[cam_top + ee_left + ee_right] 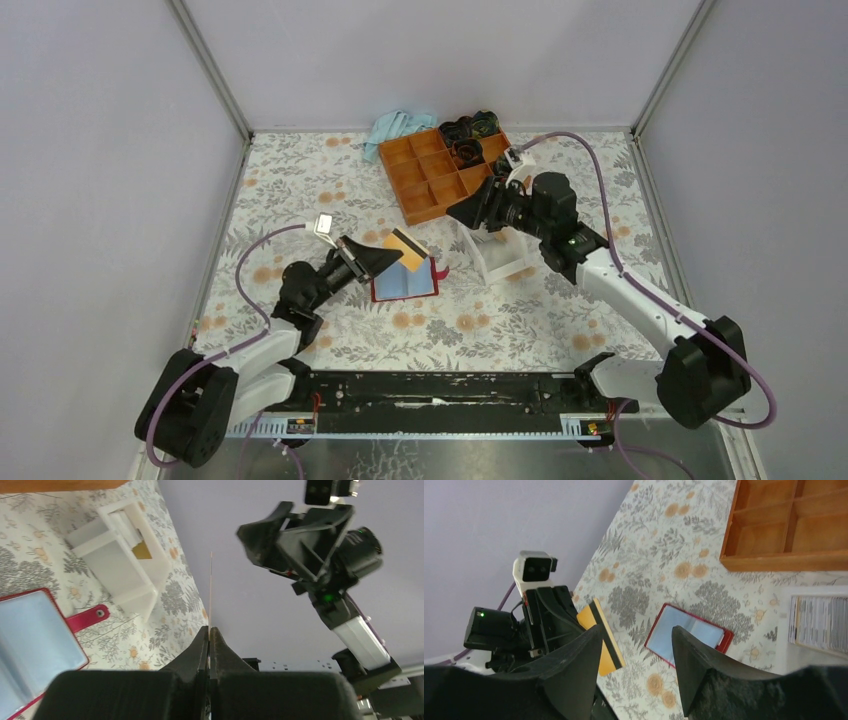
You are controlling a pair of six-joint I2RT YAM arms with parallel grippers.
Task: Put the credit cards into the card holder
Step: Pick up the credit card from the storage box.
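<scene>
My left gripper is shut on a tan-gold credit card with a black stripe and holds it above the open dark-red card holder, whose light blue inner pockets face up. In the left wrist view the card shows edge-on between the closed fingers, and the holder lies at lower left. In the right wrist view the card and the holder both show. My right gripper is open and empty, raised over the whitish clear box that holds more cards.
An orange compartment tray stands at the back with dark items in its far cells. A light blue cloth lies behind it. Grey walls close in the floral table on three sides.
</scene>
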